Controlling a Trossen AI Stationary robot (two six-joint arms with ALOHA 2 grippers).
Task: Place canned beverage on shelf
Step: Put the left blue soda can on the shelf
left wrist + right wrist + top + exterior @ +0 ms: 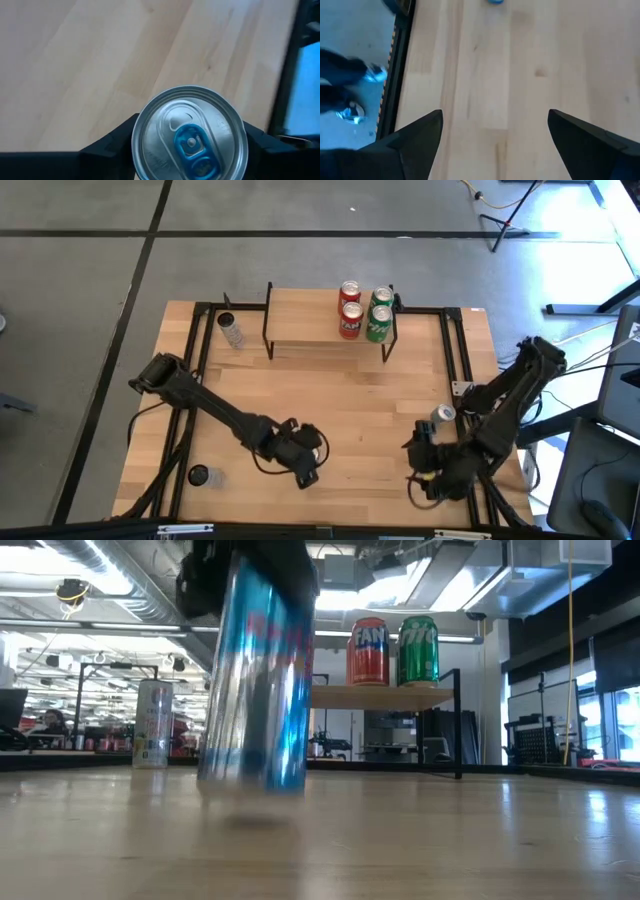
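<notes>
My left gripper (303, 460) is shut on a blue and silver can (255, 680) near the table's front, left of the middle. The can's silver top with a blue tab (190, 137) shows at the bottom middle of the left wrist view. The shelf (320, 325), a low rack with a wooden plank top on black legs, stands at the table's far edge. Two red cans (349, 308) and two green cans (379, 315) stand on its right end. My right gripper (495, 130) is open and empty over the table's front right (425, 475). My left gripper pinches the can's upper side wall, just below the top rim (137, 131), between its two fingers (112, 145), one on each side. The fingers come from above, pointing down. The can hangs nearly upright, slightly tilted, its base a little clear of the table (250, 785).
A pale can (232, 330) stands on the table left of the shelf. Another can (443, 415) stands by the right arm, and a dark round can top (198, 475) shows at the front left. Black rails (205, 330) run along the tabletop. Bare wood lies between the grippers and the shelf.
</notes>
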